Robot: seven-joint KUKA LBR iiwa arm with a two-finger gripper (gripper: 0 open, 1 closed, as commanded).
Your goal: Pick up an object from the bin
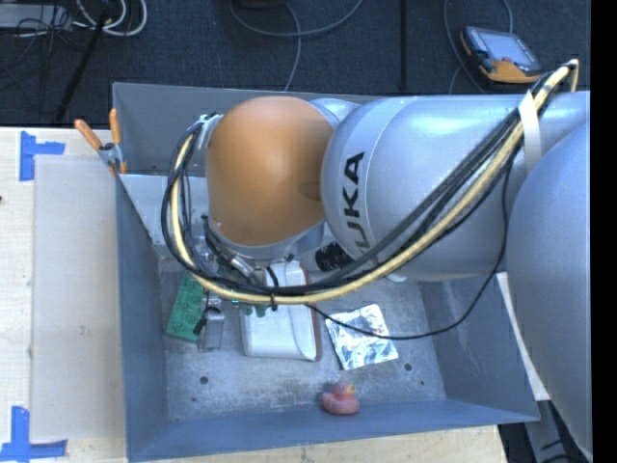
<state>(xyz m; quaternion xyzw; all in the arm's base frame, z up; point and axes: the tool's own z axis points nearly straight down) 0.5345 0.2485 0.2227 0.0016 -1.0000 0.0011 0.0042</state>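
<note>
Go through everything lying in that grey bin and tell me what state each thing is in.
Green rectangular circuit board: lying by the left wall of the bin, partly hidden by the arm.
White flat rectangular box: lying flat, far edge under the arm.
Silver crinkled foil packet: lying flat, crumpled, uncovered.
Small pink rounded toy: resting alone near the front wall.
Gripper: low in the bin, between board and box.

One each: green card, white box, foil packet, pink toy.
</note>
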